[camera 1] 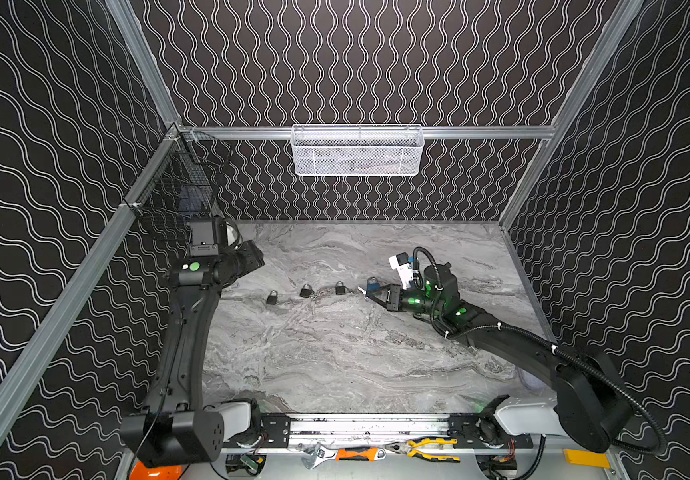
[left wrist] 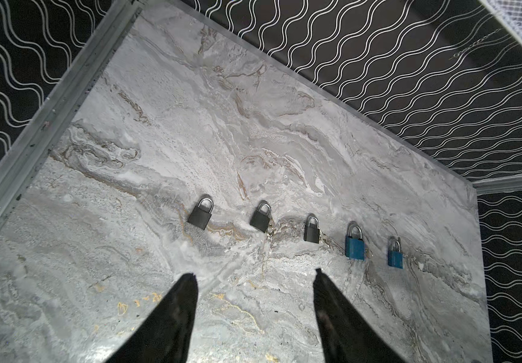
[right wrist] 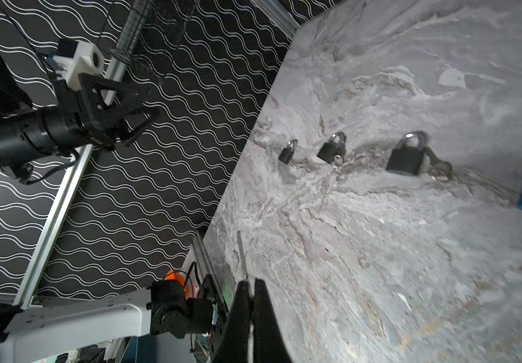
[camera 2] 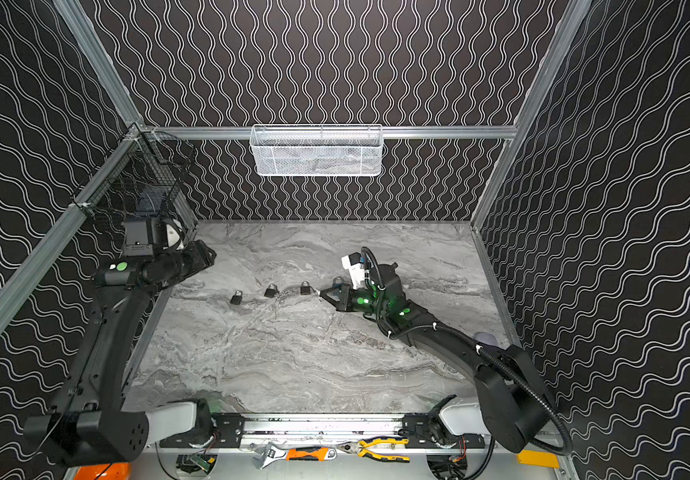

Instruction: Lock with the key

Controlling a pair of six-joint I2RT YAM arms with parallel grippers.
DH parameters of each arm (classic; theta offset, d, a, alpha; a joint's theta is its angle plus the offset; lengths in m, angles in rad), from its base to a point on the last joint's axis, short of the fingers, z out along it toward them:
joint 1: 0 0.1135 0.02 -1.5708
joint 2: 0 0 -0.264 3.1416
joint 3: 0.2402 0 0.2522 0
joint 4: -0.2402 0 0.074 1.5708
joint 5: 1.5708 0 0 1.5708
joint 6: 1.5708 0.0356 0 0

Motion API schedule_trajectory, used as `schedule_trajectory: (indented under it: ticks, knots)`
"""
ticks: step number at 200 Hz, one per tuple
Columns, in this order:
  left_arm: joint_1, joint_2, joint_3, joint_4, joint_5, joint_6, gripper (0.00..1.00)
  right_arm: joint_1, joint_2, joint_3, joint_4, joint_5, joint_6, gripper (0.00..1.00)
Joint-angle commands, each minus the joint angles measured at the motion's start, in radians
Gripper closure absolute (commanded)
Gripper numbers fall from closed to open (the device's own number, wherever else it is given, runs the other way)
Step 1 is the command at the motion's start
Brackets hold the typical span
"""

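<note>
Blue padlocks (left wrist: 355, 243): the left wrist view shows two, side by side; in both top views the right arm (camera 1: 501, 345) hides one.
Black padlocks (left wrist: 261, 217): three, lying flat in the same row, on the left arm's side.
Right gripper (right wrist: 251, 283): pressed together on the key (right wrist: 241, 251), blade sticking out, raised over the row.
Left gripper (left wrist: 255, 273): spread, holding nothing, raised well clear of the row.
Tabletop (camera 1: 335, 365): grey marble pattern.
Room: white mesh basket (camera 1: 358, 151) hangs on the back wall (camera 1: 376, 75), black with wavy white lines.
</note>
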Motion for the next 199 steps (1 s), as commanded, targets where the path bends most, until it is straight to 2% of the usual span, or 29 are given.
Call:
schedule_trajectory:
  ticks: [1, 32, 47, 60, 96, 111, 126, 146, 170, 199]
  knots:
    - [-0.001, -0.079, -0.037, 0.007, -0.046, -0.021, 0.37, 0.059, 0.047, 0.066, 0.129, 0.094, -0.009, 1.0]
    - [0.0, -0.266, -0.172, 0.076, -0.104, -0.06, 0.3, 0.156, 0.238, 0.277, 0.108, 0.229, -0.005, 1.0]
    - [0.0, -0.354, -0.247, 0.115, -0.143, -0.088, 0.26, 0.19, 0.373, 0.389, 0.095, 0.281, 0.044, 1.0]
    - [0.0, -0.427, -0.31, 0.16, -0.134, -0.08, 0.22, 0.215, 0.488, 0.477, 0.117, 0.313, 0.083, 1.0]
    - [0.0, -0.595, -0.392, 0.193, -0.215, -0.078, 0.12, 0.294, 0.75, 0.683, 0.106, 0.53, 0.167, 1.0]
    - [-0.001, -0.63, -0.395, 0.181, -0.249, -0.085, 0.08, 0.325, 0.832, 0.74, 0.131, 0.613, 0.212, 1.0]
    - [0.001, -0.655, -0.395, 0.17, -0.265, -0.094, 0.02, 0.345, 0.92, 0.844, 0.066, 0.663, 0.262, 1.0]
    - [0.0, -0.66, -0.392, 0.164, -0.252, -0.085, 0.01, 0.368, 1.01, 0.961, -0.003, 0.713, 0.307, 1.0]
    - [0.0, -0.651, -0.375, 0.124, -0.27, -0.078, 0.02, 0.393, 1.074, 1.024, -0.032, 0.803, 0.345, 1.0]
    - [0.0, -0.681, -0.409, 0.151, -0.28, -0.088, 0.01, 0.4, 1.13, 1.082, -0.061, 0.827, 0.373, 1.0]
